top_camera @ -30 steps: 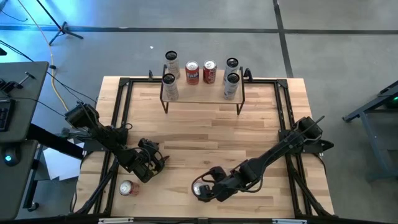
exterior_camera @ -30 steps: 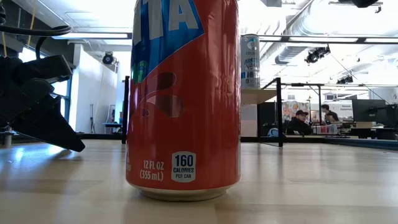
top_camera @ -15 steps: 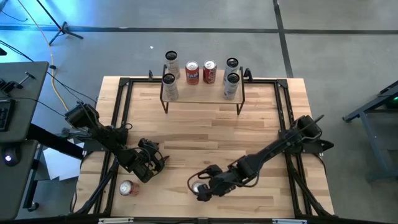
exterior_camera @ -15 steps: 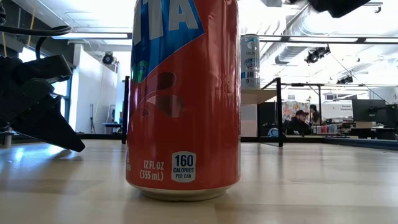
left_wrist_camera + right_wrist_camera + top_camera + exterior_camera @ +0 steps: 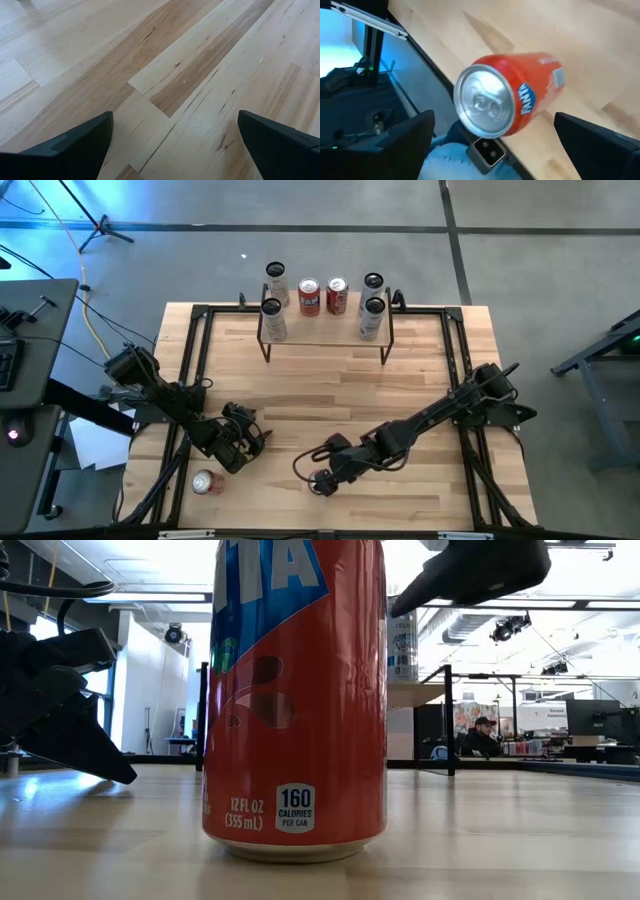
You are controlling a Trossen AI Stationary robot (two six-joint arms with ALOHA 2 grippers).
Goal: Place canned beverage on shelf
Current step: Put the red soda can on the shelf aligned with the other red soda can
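Observation:
An orange canned beverage (image 5: pixel 510 92) stands upright on its base near the table's front edge, filling the low view (image 5: pixel 295 700). My right gripper (image 5: pixel 318 476) hangs open above it. Its fingers stand to either side of the can's silver top (image 5: pixel 482 102) and touch nothing. One finger (image 5: pixel 470 570) shows above and right of the can. My left gripper (image 5: pixel 248 442) waits open just over bare boards at the front left (image 5: pixel 175 114). The shelf (image 5: pixel 325 332) stands at the far edge, with a silver can (image 5: pixel 272 320) at its left end and another (image 5: pixel 372 318) at its right.
A red can (image 5: pixel 203 482) stands upright at the front left, beside the black rail. More cans (image 5: pixel 323 296) stand in a row at the shelf's far side. Black rails (image 5: pixel 462 380) border the tabletop. Bare wood (image 5: pixel 330 400) lies between the shelf and the grippers.
My right gripper has swung toward the table's left edge, coming over the orange can, and has rolled about its own axis while staying open. One of its fingers has come into the low view at the top right. The can has kept still.

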